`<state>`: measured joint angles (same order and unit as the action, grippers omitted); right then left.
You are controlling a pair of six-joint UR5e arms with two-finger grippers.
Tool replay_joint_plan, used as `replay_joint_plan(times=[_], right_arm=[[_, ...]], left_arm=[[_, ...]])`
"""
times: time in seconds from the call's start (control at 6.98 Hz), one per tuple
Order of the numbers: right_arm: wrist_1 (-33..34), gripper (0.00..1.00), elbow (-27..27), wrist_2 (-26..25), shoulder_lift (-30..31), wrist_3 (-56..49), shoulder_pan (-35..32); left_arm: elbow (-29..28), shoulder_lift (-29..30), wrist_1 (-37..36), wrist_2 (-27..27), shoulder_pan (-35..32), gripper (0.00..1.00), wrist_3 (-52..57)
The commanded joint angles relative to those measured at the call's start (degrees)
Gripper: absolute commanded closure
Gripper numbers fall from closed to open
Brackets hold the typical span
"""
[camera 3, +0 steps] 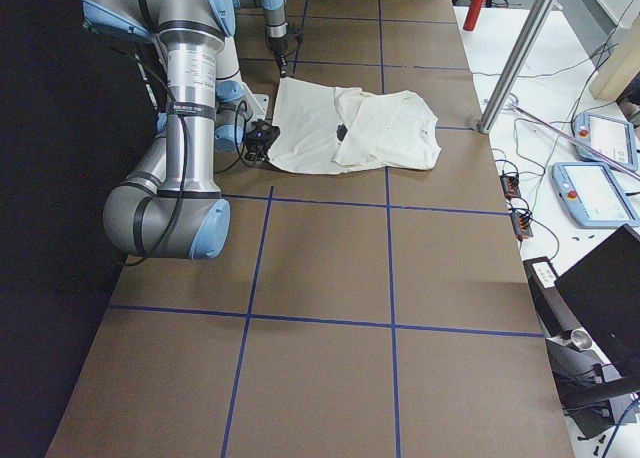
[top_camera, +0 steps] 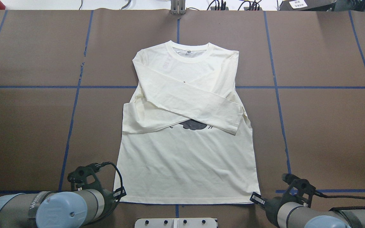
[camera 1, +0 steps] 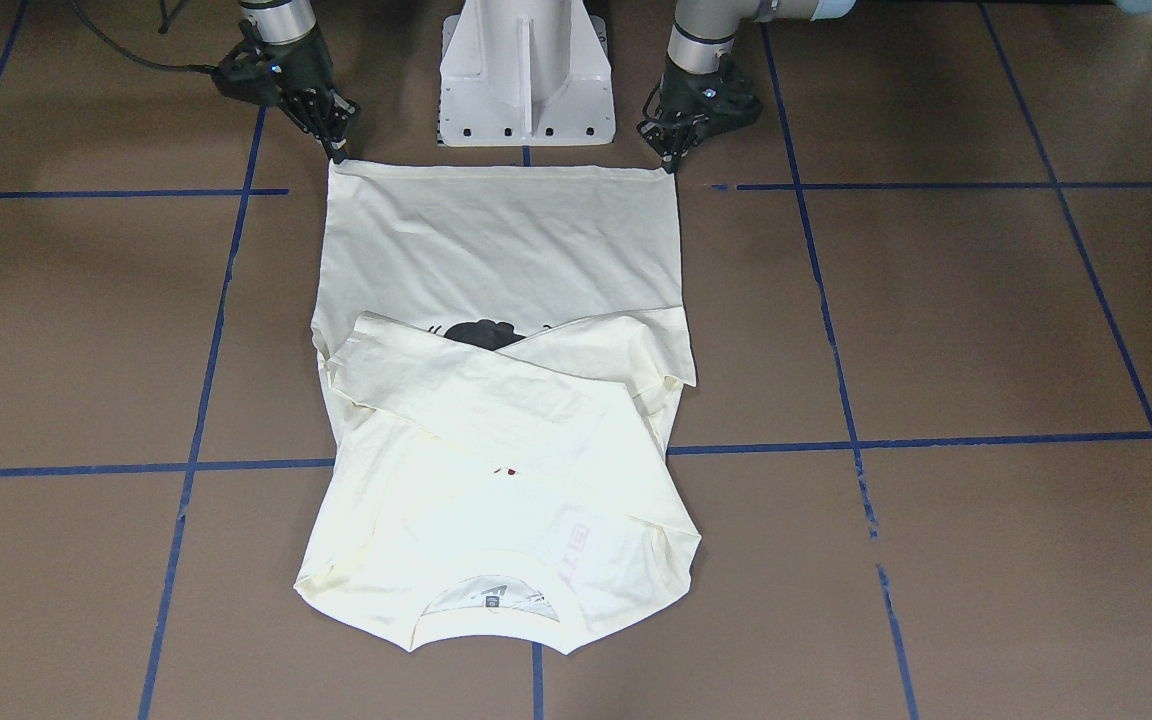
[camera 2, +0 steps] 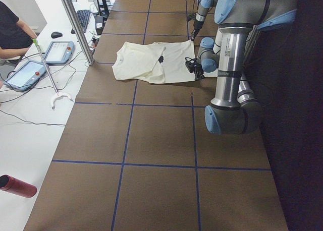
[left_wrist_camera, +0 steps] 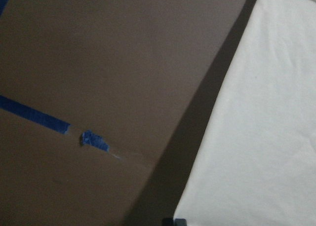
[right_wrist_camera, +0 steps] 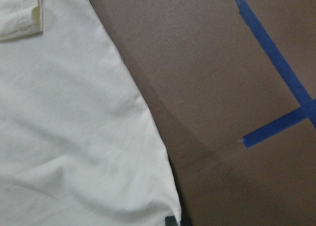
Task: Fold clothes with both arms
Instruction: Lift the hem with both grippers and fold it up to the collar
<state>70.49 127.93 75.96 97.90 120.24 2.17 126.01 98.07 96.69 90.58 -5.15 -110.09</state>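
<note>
Hem-to-collar fold seems in hand: left pincer (camera 1: 671,160) and right pincer (camera 1: 338,152) meet the 2 hem corners of the T-shirt (top_camera: 185,164); both are clamped shut on the cloth. Next, lift both evenly.

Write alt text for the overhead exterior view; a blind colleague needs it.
A cream long-sleeved T-shirt lies on the table, sleeves crossed over its chest, collar away from the robot. The left claw and right claw sit at its hem corners.

left hand (camera 1: 671,160) low, tips pinched | right hand (camera 1: 337,150) low, tips pinched
</note>
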Motion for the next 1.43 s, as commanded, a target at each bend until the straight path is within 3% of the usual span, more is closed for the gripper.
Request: replay_joint_plan(times=[0.0, 0.29, 0.57, 0.72, 0.86, 1.0, 1.29], right_arm=[[0.00, 1.00, 1.36, -0.02, 2.11, 0.00, 1.08], [0.00, 1.00, 4.51, 0.06, 1.77, 0.00, 0.12], [0.00, 1.00, 4.36, 1.46, -1.02, -2.44, -5.39], [0.09, 1.00, 1.83, 4.17, -5.83, -8.47, -11.86], [0.09, 1.00, -3.85, 11.42, -12.05, -13.23, -20.54], [-0.09, 1.00, -10.09, 18.62, -16.55, -17.36, -28.72], [-0.26, 1.00, -27.55, 27.27, -30.59, -23.54, -40.71]], left_arm=[[3.26, -2.60, -0.28, 1.18, 0.06, 1.00, 0.31], [4.41, 0.09, -0.28, 3.01, -0.12, 1.00, 0.57], [4.24, 4.21, -0.45, 5.31, -9.64, 1.00, 4.85], [2.06, 6.59, -0.54, 5.74, -15.96, 1.00, 9.41], [-3.53, 9.66, -0.37, 9.93, -22.64, 1.00, 13.80], [-11.33, 15.17, 0.07, 10.75, -28.45, 1.00, 16.80], [-22.78, 20.65, 4.00, 10.76, -35.59, 1.00, 21.30]])
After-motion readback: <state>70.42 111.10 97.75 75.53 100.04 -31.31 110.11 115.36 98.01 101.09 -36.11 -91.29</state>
